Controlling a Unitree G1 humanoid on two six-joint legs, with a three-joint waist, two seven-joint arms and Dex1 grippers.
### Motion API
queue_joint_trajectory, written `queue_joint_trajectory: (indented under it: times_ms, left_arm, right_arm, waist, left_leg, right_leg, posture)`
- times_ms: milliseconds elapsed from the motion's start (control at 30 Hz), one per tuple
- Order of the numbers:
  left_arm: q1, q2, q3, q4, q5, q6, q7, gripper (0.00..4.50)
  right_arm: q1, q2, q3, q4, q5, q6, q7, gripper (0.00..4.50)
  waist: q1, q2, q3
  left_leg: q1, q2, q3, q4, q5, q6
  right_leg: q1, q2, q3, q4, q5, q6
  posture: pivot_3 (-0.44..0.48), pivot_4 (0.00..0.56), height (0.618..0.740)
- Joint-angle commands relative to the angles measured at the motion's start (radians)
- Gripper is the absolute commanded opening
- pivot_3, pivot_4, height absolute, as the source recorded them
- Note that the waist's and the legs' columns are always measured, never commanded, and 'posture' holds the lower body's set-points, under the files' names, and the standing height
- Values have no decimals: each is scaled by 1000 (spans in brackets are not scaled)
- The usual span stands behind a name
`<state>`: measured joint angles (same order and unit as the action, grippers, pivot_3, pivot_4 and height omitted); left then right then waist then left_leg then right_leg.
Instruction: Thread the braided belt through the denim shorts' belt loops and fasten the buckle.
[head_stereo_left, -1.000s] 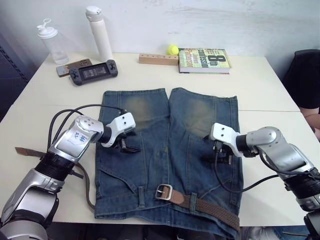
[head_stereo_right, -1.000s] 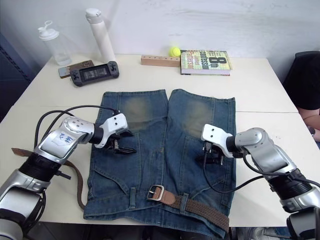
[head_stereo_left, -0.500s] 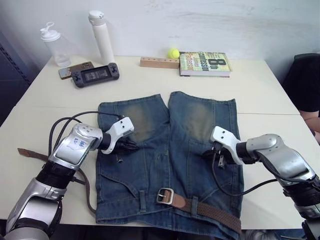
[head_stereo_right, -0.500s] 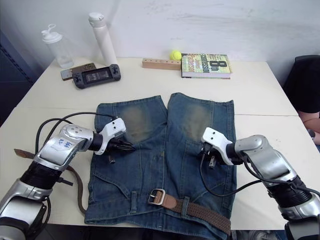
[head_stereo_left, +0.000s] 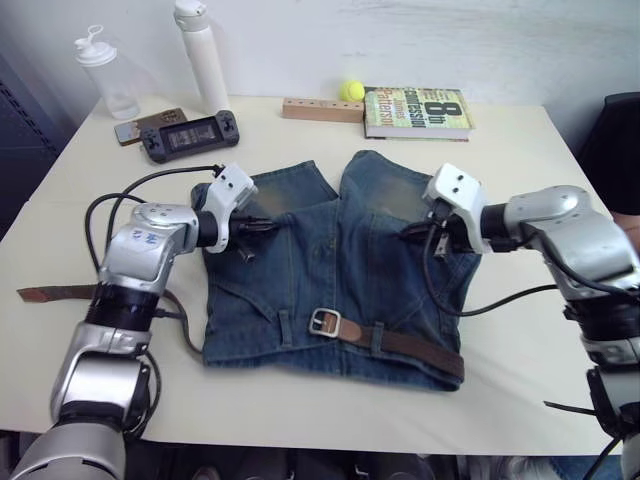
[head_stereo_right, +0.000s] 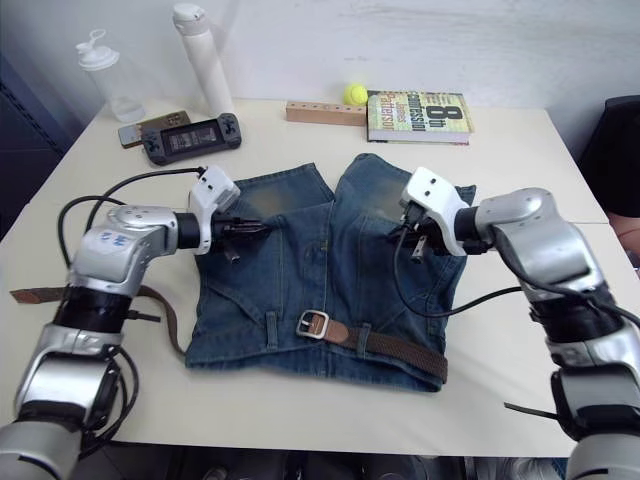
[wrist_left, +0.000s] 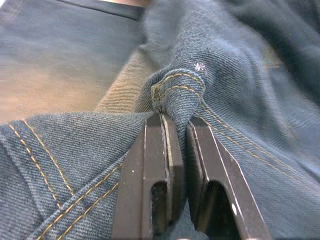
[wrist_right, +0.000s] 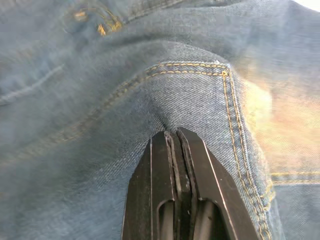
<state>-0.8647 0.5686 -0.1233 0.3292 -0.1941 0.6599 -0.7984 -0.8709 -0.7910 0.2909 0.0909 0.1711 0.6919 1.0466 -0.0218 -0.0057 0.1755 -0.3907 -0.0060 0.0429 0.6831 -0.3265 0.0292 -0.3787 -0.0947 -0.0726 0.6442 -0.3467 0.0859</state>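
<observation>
The denim shorts (head_stereo_left: 330, 260) lie in the middle of the table, waistband toward me, legs bunched up. My left gripper (head_stereo_left: 262, 225) is shut on a fold of denim (wrist_left: 172, 87) at the left pocket. My right gripper (head_stereo_left: 412, 232) is shut on a pinch of denim (wrist_right: 190, 85) at the right pocket seam. The braided belt (head_stereo_left: 420, 350) runs along the waistband's right half under a belt loop (head_stereo_left: 378, 338). Its silver buckle (head_stereo_left: 324, 322) lies unfastened near the waistband's middle. Another belt loop (head_stereo_left: 286, 325) sits left of the buckle. The belt's other end (head_stereo_left: 45, 293) trails out over the table at the left.
Along the table's far edge stand a book (head_stereo_left: 415, 108), a tennis ball (head_stereo_left: 350, 91), a wooden block (head_stereo_left: 320, 110), a game console (head_stereo_left: 188, 133), a phone (head_stereo_left: 140, 125), a white bottle (head_stereo_left: 200, 55) and a clear bottle (head_stereo_left: 105, 78). Bare tabletop (head_stereo_left: 540, 370) shows at the front right.
Both grippers have shut on the denim and raised it, dragging the shorts toward the far side so the legs bunch. The camera view has also shifted.
</observation>
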Motion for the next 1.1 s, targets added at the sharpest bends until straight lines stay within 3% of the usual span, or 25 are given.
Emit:
queue_joint_trajectory:
  times_ms: [33,200,433,500,533,600,767,833,933,1100]
  left_arm:
    - [-122,-35,-2,238,79,-197,48,23]
    - [-233,-71,-9,514,155,-373,97,23]
    - [-250,-103,32,657,155,-411,114,23]
    - [-255,-116,83,661,104,-394,102,911]
    - [-256,-114,95,657,90,-387,88,1136]
    - [-257,-108,114,647,75,-371,71,1932]
    - [-199,-48,154,465,9,-232,-29,3933]
    - [-156,-8,174,339,-26,-159,-62,4386]
    - [-84,64,227,130,-104,-23,-102,4386]
    - [104,197,431,-249,-346,247,-168,4386]
  right_arm:
    - [-111,60,23,216,-99,-169,-32,1]
    - [-193,143,43,486,-196,-360,-110,1]
    - [-210,205,17,663,-264,-523,-264,1]
    - [-199,208,-15,653,-230,-496,-227,645]
    - [-197,208,-27,651,-218,-489,-212,828]
    - [-196,202,-45,644,-198,-471,-184,1676]
    - [-177,129,-97,519,-117,-333,-26,3944]
    - [-160,84,-125,457,-76,-276,45,4448]
    - [-112,-2,-153,291,20,-171,183,4448]
    - [-12,-110,-210,-59,180,39,282,4448]
  waist:
    - [-1,-1,1]
    - [-4,-3,2]
    - [-6,-3,2]
    - [-7,-3,2]
    - [-7,-3,2]
    - [-8,-3,2]
    - [-8,-3,2]
    - [-8,-3,2]
    - [-9,-2,3]
    - [-9,-2,3]
  left_leg:
    - [0,0,0,0,0,0]
    - [-2,0,0,0,1,-1]
    - [-2,0,0,0,1,-1]
    - [-4,0,0,0,1,-1]
    - [-5,0,0,1,2,-1]
    - [-12,-1,1,3,3,-1]
    - [-14,-1,1,4,4,-2]
    - [-14,-1,1,5,4,-2]
    - [-14,-1,1,4,4,-2]
    - [-14,0,0,3,4,-2]
  right_leg:
    - [0,0,-1,0,0,0]
    - [-2,0,-4,1,0,0]
    - [-3,-1,-7,3,0,0]
    - [-5,-1,-7,3,0,0]
    - [-7,-1,-7,4,0,0]
    - [-15,-2,-8,10,0,0]
    - [-17,-2,-9,13,0,0]
    - [-17,-2,-9,13,0,0]
    - [-17,-2,-9,13,0,0]
    - [-18,-2,-6,12,0,0]
  posture:
    - [0,150,738]
    - [0,150,738]
    - [0,150,738]
    - [0,150,738]
    - [0,150,738]
    - [0,150,738]
    - [0,150,738]
    - [0,150,738]
    - [0,150,738]
    - [0,150,738]
